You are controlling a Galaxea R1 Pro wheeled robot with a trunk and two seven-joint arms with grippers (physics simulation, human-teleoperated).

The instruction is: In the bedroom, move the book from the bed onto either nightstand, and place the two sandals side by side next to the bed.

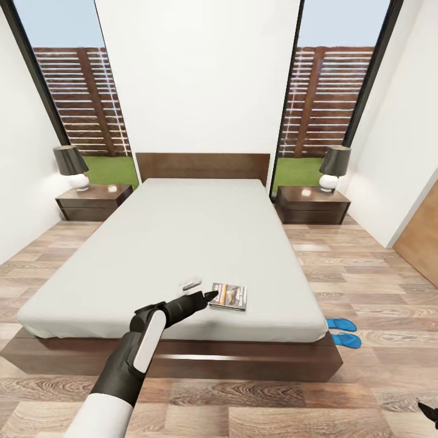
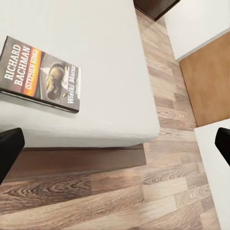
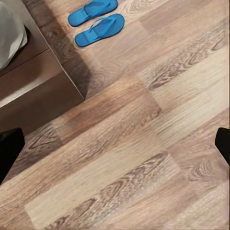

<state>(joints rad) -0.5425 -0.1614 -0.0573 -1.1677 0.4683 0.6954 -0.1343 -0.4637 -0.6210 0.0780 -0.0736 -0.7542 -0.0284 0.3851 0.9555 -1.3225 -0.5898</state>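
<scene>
The book lies flat on the bed near the mattress's foot edge, right of centre. Its dark cover with the orange band faces up in the left wrist view. My left gripper hovers just left of the book, open and holding nothing; its fingertips are spread wide. The two sandals lie side by side on the floor at the bed's right foot corner, and they also appear in the right wrist view. My right gripper hangs low over the floor, open and empty.
A nightstand stands on each side of the headboard, left and right, each carrying a lamp. A brown door is on the right wall. Wood-plank floor runs along both sides of the bed.
</scene>
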